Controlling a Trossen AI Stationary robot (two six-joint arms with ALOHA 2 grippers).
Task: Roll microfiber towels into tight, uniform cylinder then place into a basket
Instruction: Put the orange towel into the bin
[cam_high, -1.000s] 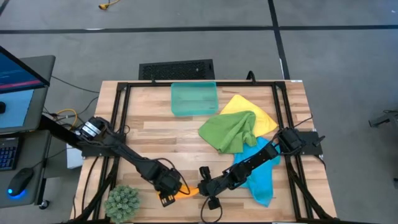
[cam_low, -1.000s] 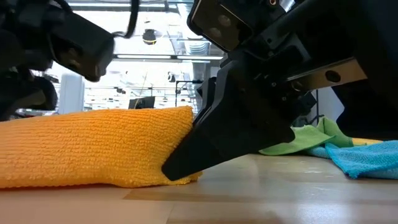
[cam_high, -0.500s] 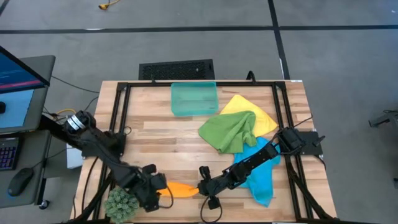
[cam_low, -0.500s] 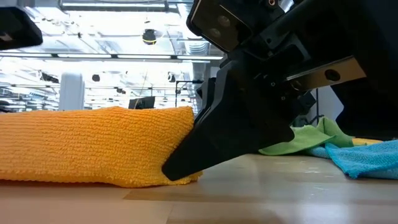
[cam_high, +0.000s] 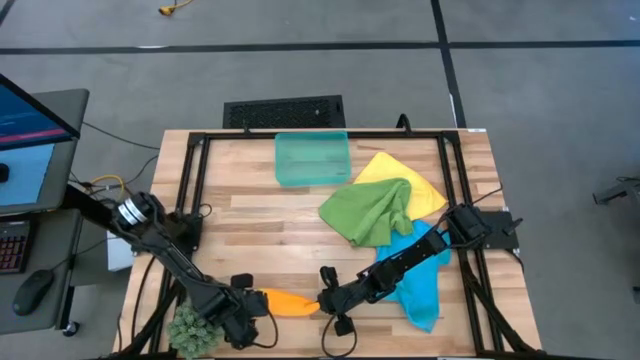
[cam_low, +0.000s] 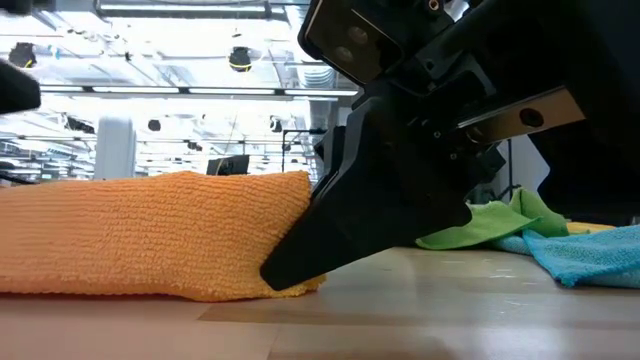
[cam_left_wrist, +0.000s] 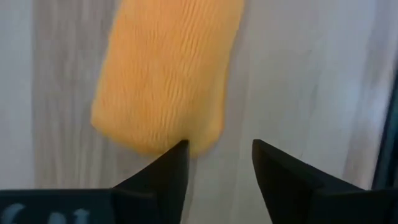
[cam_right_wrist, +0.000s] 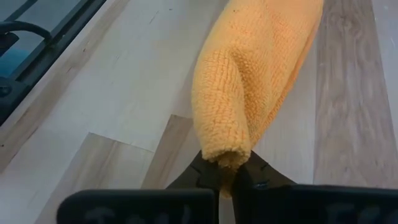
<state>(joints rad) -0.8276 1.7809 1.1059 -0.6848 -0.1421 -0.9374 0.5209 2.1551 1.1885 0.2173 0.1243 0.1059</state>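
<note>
Right fingers (cam_right_wrist: 227, 176) closed on one end of the orange roll (cam_high: 290, 302), pinching a fold of cloth against the tabletop (cam_high: 250, 225). Left fingers (cam_left_wrist: 217, 163) parted, holding nothing, tips just short of the roll's opposite end, one tip at its edge, the other beside it over bare wood.

Roll lying flat near the front edge, long axis running left to right between the two grippers: left gripper (cam_high: 243, 315) at its left end, right gripper (cam_high: 330, 298) at its right. Both arms equally near. Judged from this: left fingers need to straddle the free end square to the axis before any lift; at present offset to one side of it.

Basket (cam_high: 312, 158) at the far edge, well apart from the roll. Green towel (cam_high: 370, 210), yellow towel (cam_high: 405, 175) and blue towel (cam_high: 420, 280) loose and unrolled on the right half, the green overlapping the yellow. Plant ball (cam_high: 195, 325) just beside the left gripper, a possible snag. Path to the basket across bare wood, clear of the towels.
</note>
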